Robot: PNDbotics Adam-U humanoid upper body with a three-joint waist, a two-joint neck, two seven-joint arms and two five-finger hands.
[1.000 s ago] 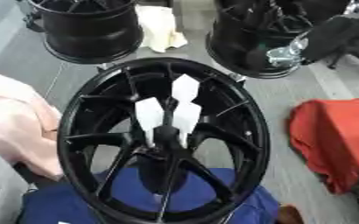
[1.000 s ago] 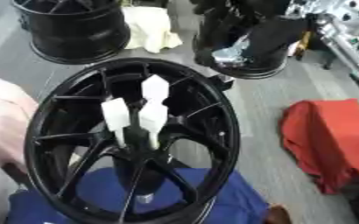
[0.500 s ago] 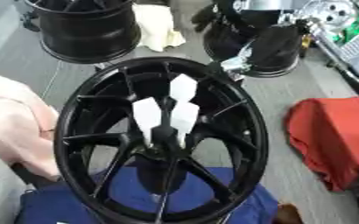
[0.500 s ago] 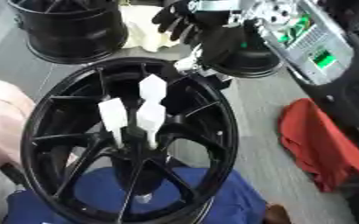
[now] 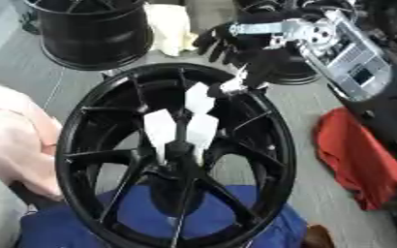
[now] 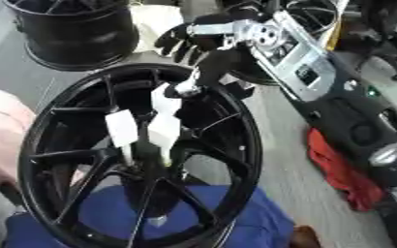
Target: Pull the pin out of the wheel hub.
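Note:
A black wheel hub [image 5: 73, 145] lies on a blue cloth [image 5: 236, 220] in the middle of the view. Three white wedge-shaped pins stand up from its centre: one at the back [image 5: 198, 99], one at the left [image 5: 160, 129], one at the right [image 5: 203, 131]. My right hand [image 5: 251, 54] reaches in from the upper right and hangs over the hub's far rim, fingers spread and pointing left. One light-coloured fingertip [image 5: 232, 87] sits just right of the back pin; contact cannot be made out. The hand holds nothing. My left hand shows in no view.
Another black wheel [image 5: 92, 34] stands at the back left, with a pale cloth [image 5: 172, 24] beside it. A red cloth [image 5: 354, 155] lies on the floor at the right. Pink fabric [image 5: 15, 140] is against the hub's left rim. My right forearm [image 6: 337, 101] crosses the upper right.
My right arm has come in from the upper right and dropped down over the hub's far rim, close to the back pin. The pins and the hub have stayed put.

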